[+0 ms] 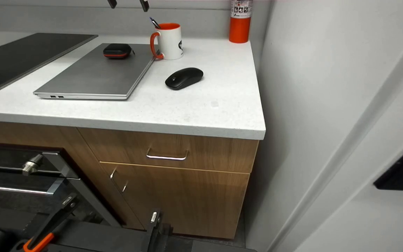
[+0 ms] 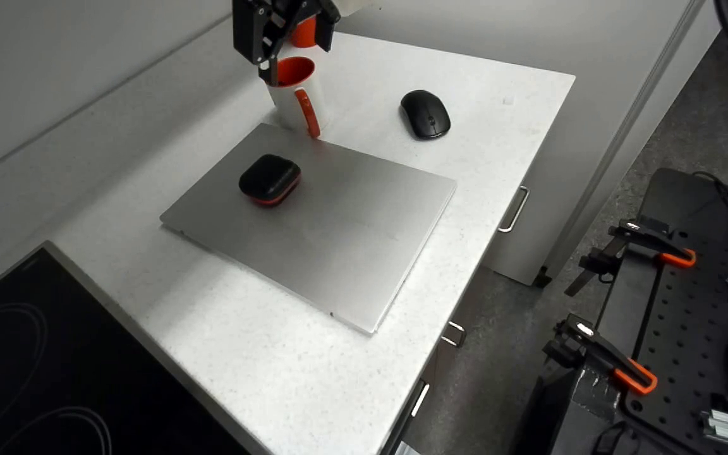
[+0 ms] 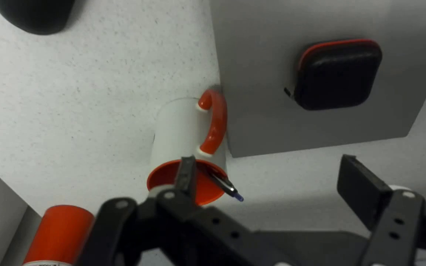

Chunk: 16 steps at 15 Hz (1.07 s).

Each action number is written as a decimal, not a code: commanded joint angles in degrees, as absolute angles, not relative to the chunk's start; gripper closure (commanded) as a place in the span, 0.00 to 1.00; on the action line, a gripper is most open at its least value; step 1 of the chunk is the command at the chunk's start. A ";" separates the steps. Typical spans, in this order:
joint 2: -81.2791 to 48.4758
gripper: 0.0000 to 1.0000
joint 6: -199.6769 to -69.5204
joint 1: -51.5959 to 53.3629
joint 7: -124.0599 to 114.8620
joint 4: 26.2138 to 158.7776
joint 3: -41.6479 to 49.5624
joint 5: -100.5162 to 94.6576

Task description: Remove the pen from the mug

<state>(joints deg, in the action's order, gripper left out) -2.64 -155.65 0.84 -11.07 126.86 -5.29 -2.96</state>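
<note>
The white mug with orange-red handle and rim stands upright on the counter in both exterior views [image 1: 172, 43] [image 2: 289, 104]. It also shows in the wrist view [image 3: 176, 129]. The dark pen [image 1: 155, 23] leans in the mug with its upper end above the rim; it also shows in the wrist view [image 3: 227, 185]. The pen's lower part is hidden inside the mug. My gripper [image 1: 128, 4] is open and empty above the mug. In the wrist view the pen's end lies between the fingers [image 3: 268, 162], nearer the left one. In an exterior view a finger of the gripper [image 2: 296, 57] overlaps the mug's rim.
A closed grey laptop [image 1: 93, 75] lies beside the mug's handle, with a black-red case [image 1: 117, 51] on it. A black mouse [image 1: 184, 78] lies nearer the counter's front. A red canister [image 1: 239, 30] stands at the back by the wall. A black cooktop [image 1: 23, 57] is farther along.
</note>
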 commanded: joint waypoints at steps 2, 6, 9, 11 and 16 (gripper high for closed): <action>-7.25 0.00 -157.25 1.91 -10.84 122.96 -3.33 -2.46; -8.70 0.00 -157.31 2.05 -10.64 122.05 -2.93 -2.39; -10.95 0.00 -160.64 2.99 -13.14 120.77 -1.71 -5.43; -12.28 0.00 -162.40 3.40 -13.46 119.88 -1.00 -6.16; -14.79 0.00 -166.08 3.72 -13.61 118.35 -0.37 -6.52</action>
<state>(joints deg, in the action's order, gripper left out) -12.32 -163.38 2.70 -11.45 120.71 -1.52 -4.20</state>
